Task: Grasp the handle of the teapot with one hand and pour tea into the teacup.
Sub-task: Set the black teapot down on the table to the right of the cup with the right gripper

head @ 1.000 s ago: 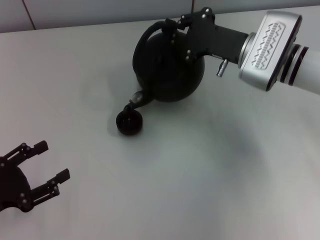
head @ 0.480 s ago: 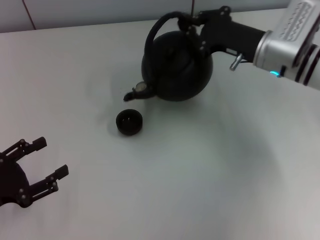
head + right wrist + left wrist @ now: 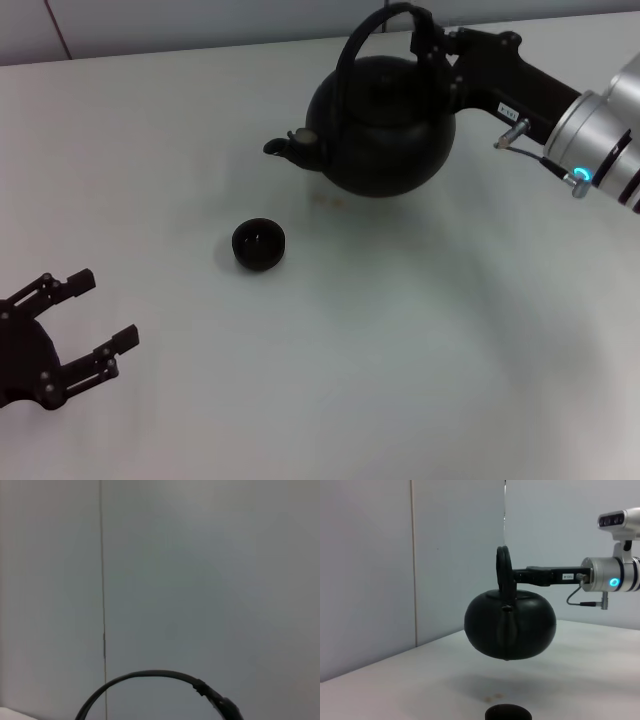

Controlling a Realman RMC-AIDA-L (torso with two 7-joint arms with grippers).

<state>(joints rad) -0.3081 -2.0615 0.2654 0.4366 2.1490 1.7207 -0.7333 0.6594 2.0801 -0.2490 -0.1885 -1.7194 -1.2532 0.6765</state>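
Lifting teapot back upright, away from teacup, I'm finishing the pour; right gripper clamping handle, left gripper idling open, well apart from teacup.

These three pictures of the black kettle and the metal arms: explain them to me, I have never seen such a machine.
It is a two-armed robot at a pale table. The head view looks down from the robot's head; the other two come from cameras on its wrists. The right gripper holds the teapot by its arched handle, level and lifted off the table, as the left wrist view shows. The small teacup stands on the table, in front of the spout. The left gripper waits open, over the table at the left edge of the head view.
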